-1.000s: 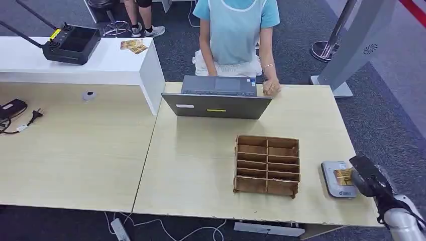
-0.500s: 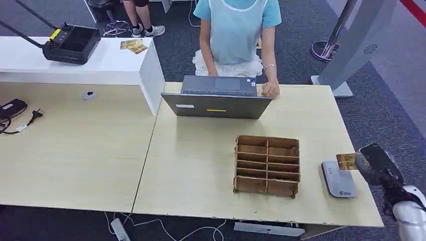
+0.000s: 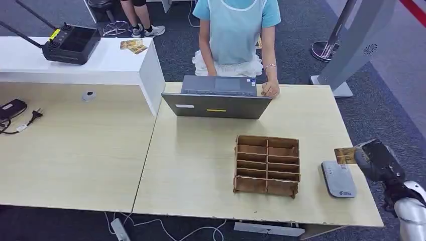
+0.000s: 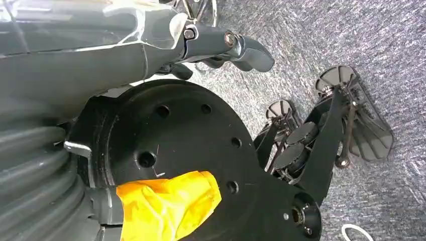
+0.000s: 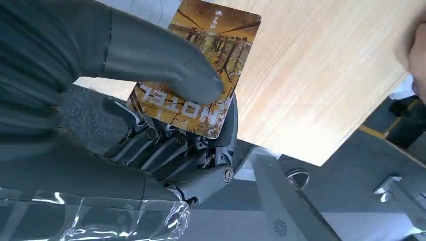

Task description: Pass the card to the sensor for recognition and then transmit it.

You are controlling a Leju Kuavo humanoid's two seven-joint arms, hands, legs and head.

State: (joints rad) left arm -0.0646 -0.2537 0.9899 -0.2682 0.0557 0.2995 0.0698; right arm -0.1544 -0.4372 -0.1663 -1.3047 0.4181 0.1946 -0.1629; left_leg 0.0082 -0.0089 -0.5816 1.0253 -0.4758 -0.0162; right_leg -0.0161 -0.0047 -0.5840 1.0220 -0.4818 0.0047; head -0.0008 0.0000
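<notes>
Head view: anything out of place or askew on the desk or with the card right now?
Nothing stands out. The right hand holds the card firmly, just off the sensor. The wooden organizer sits square and the laptop stands open before the person.

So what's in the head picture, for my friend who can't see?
The robot's right hand holds a card just above a grey sensor on a wooden table. A divided wooden box sits beside it, and a person sits behind a laptop.
</notes>
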